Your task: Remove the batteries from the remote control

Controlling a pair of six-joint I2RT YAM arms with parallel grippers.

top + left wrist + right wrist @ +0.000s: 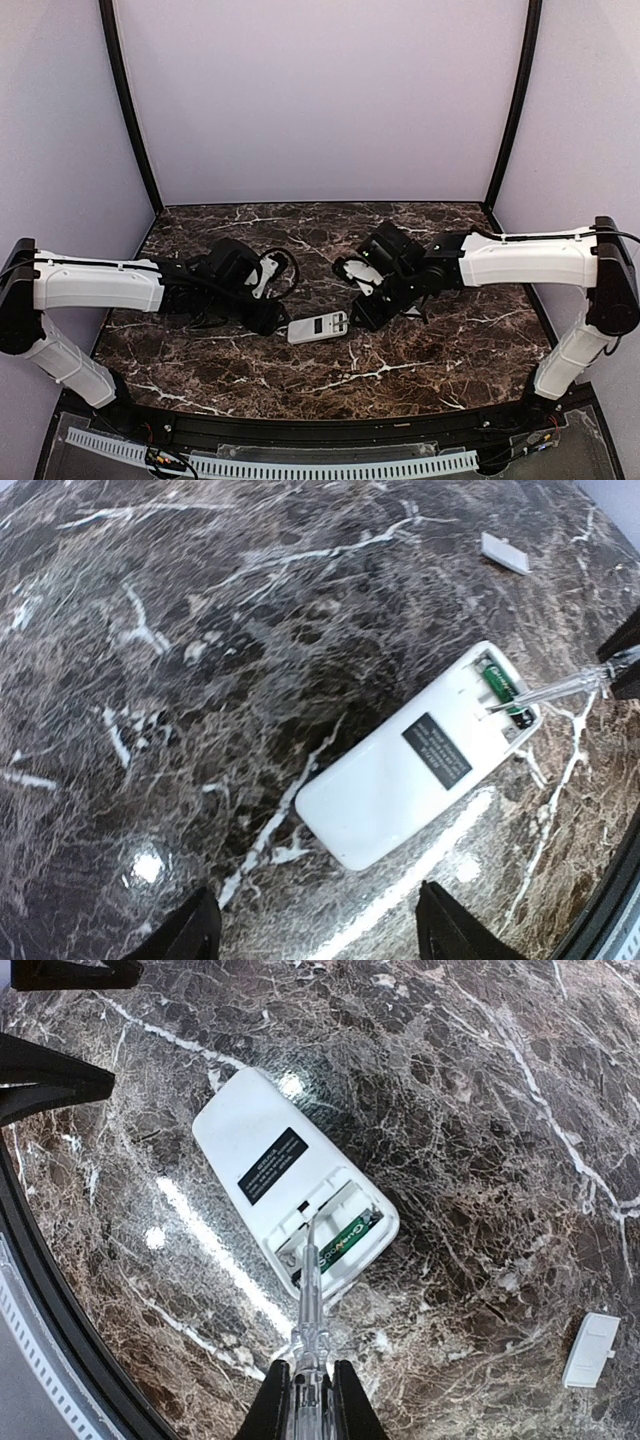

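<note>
Just ahead of the right gripper [310, 1400], on the table [480, 1080], the remote [270, 1150] is laid back-up with its bay uncovered; the left gripper [318, 928] is held spread and empty just beyond its far end. A clear tool [312, 1295] is clamped in the right gripper, its tip set in the bay beside the one battery [348, 1237] seen. The tip should be worked under that battery's end and levered gently, lest the remote be skidded.

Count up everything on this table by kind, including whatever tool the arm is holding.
Remote control: 1
Battery visible in its open compartment: 1
Cover plate: 1
Clear pointed tool in the right gripper: 1
Total: 4
</note>
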